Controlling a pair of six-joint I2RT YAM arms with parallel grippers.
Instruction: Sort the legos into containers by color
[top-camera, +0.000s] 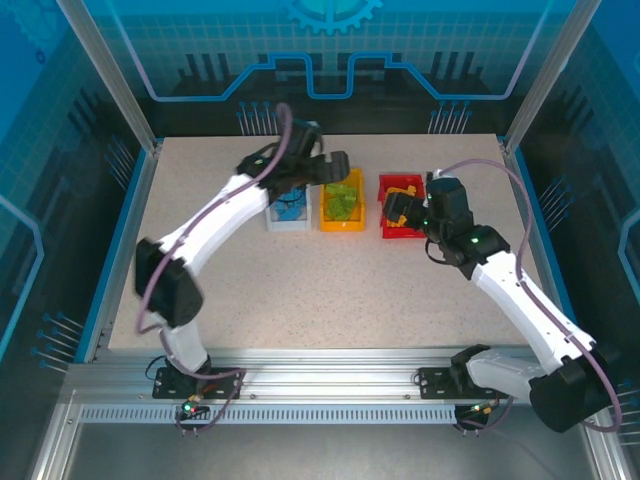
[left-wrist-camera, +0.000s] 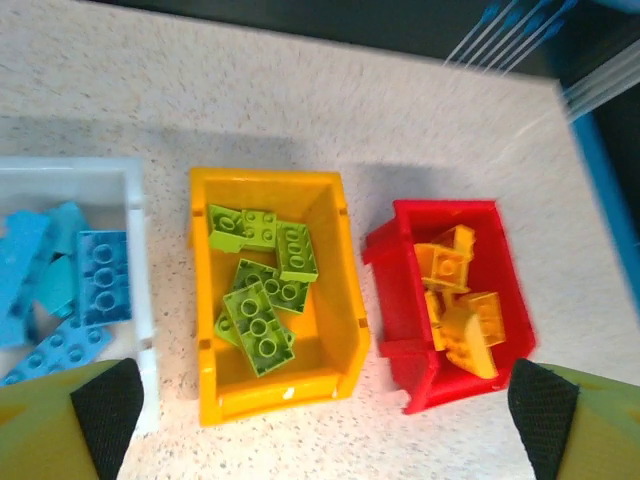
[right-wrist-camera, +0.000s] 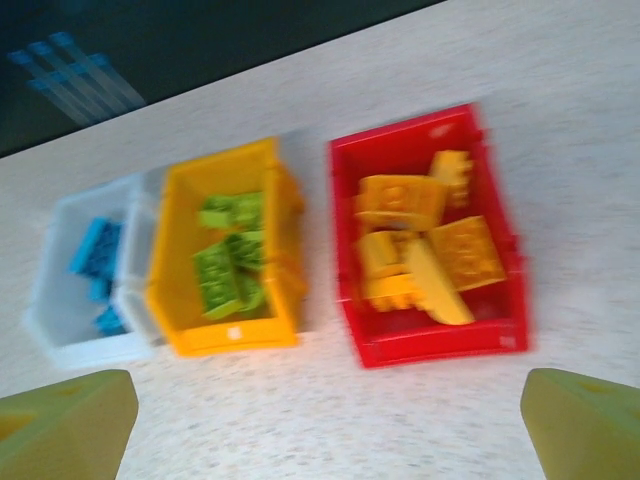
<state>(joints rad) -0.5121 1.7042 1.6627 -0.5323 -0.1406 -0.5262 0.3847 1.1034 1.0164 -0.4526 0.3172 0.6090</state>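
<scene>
So, 3 containers stand in one row on the far half of the table (top-camera: 300, 290), approx. midway btw. its left and right edges. The white bin (left-wrist-camera: 138, 250) is at left, the yellow bin (left-wrist-camera: 270, 395) in the centre and the red bin (left-wrist-camera: 440, 385) at right. All 3 are upright w/ open tops. White and yellow stand just beside each other w/ a thin gap. Yellow and red have a clear gap btw. them; they do not touch.

Every lego I see lies inside a bin, 1 colour per bin.
- Blue legos (left-wrist-camera: 102, 275) are in the white bin. I count approx. 5 in the left wrist view, but the frame edge cuts this bin, so the count is not sure.
- Green legos (left-wrist-camera: 258, 325) are in the yellow bin. I count 6, some lying over others.
- Yellow-orange legos (left-wrist-camera: 470, 330) are in the red bin. They are approx. 5 in a pile; the exact no. is hard to tell.

The left tool (left-wrist-camera: 325, 425) hangs above the white and yellow bins. Its 2 fingers are spread wide, w/ nothing btw. them. In the top view the right tool (right-wrist-camera: 325, 425) hangs over the right part of the red bin. Its fingers are also spread wide and pinch nothing.
</scene>
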